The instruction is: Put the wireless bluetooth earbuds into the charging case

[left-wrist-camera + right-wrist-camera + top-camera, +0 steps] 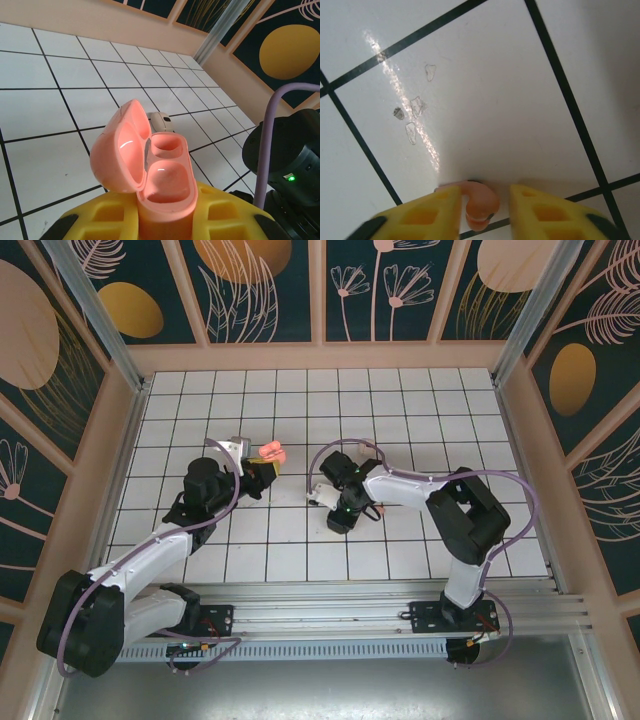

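White tiled tabletop (485, 90) with dark grout lines lies under and ahead of right gripper (485, 200). Small flaky scuffs (412, 112) and a glare streak (395, 80) sit on the tile ahead-left of it. Ahead of left gripper (165, 220) the tiles run to a peach wall base (125, 27), with dark floral panels (290, 50) and a metal post (225, 32) ahead-right; an aluminium rail (330, 602) runs behind both grippers at the near edge.

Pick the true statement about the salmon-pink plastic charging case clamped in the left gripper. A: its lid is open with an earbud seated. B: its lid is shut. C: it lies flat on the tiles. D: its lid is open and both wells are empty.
D: the left wrist view shows the salmon-pink plastic charging case in the left gripper, lid open, both wells bare.
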